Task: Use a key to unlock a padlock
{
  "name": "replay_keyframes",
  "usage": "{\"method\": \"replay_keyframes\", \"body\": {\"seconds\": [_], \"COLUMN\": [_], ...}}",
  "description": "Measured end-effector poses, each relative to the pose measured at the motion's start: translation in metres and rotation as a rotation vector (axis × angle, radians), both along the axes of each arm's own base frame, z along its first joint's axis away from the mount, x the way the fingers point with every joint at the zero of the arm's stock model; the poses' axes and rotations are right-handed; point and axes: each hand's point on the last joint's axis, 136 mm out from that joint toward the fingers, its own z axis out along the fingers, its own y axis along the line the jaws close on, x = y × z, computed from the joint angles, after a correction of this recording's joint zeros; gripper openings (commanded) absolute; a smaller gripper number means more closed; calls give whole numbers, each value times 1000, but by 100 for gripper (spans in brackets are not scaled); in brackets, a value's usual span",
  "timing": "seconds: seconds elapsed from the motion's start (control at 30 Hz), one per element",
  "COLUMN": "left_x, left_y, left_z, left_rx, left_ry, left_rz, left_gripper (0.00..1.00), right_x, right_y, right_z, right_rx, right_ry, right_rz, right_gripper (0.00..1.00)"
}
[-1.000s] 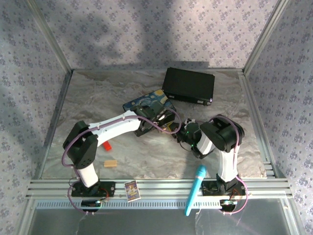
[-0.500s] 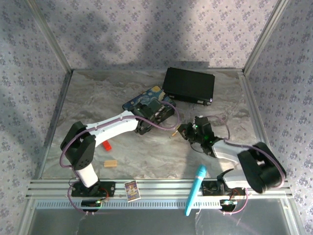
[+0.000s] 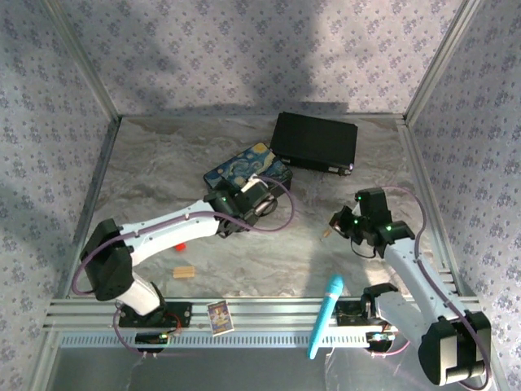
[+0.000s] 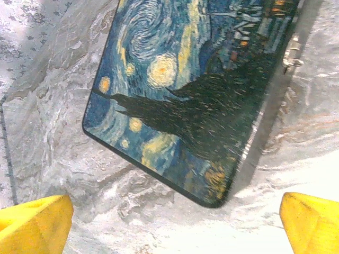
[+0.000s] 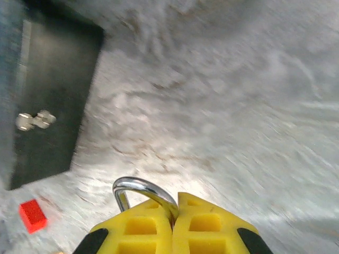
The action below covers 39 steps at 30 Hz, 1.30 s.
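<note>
We note the padlock (image 5: 132, 181) clamped in the right gripper (image 5: 172, 222), shackle projecting forward past the fingertips, well apart from the wide-spread, empty left gripper (image 4: 172, 219).

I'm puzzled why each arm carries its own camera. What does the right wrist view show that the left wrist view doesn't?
Right wrist view: the right gripper shut on the padlock, its silver shackle sticking out, plus a small red block. Left wrist view: the left gripper, yellow fingers spread wide, facing a starry-night painted tin. Both: the marbled table.
</note>
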Motion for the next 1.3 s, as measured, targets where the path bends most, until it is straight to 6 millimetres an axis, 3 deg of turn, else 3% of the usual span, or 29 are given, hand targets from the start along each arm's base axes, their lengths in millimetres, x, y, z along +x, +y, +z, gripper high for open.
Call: {"method": "replay_keyframes", "body": {"seconds": [0.2,0.53,0.7,1.03,1.2,1.3], "left_x": [-13,-6,0,14,27,36], "left_y": [4,30,47,62,84,97], "left_z": [-28,-53,-62,-63,-73,-77], "left_rx": [63,149,159,136,101,75], "left_ry": [31,18,29,26,53,75], "left_rz": [26,125,167,224,300,338], "left_gripper": [100,100,100,100,100,100], "right_x": [-20,-11,6,23,30,34], "right_y": [-11,9,20,34,41,48], "right_z": [-30,-71,-78,-91,-86,-88], "right_rx": [-43,-45,-41,-53,-106,-145], "right_ry": [161,288,277,288,264,267], "right_rz": [32,110,137,181,245,295], "right_gripper": [0,0,0,0,7,17]}}
